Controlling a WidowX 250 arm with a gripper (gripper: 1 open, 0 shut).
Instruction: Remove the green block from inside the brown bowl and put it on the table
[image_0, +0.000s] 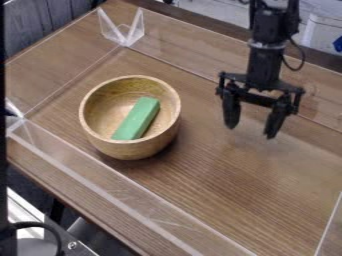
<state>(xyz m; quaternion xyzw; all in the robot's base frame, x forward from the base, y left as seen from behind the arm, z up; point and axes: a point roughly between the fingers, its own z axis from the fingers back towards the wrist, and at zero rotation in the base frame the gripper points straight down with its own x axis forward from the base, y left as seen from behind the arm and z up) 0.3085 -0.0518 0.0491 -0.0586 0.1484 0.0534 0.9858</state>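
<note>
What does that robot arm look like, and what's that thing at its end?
The arm is slim and black all over, built of stacked segments, with a thin dark cable along its side. At its end sits a black crossbar carrying the claw: two narrow black fingers.

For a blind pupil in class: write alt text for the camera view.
A bright green rectangular block lies inside a round light-brown wooden bowl on a brown wood-grain table. To its right, a black robot gripper hangs open and empty above the tabletop.
</note>
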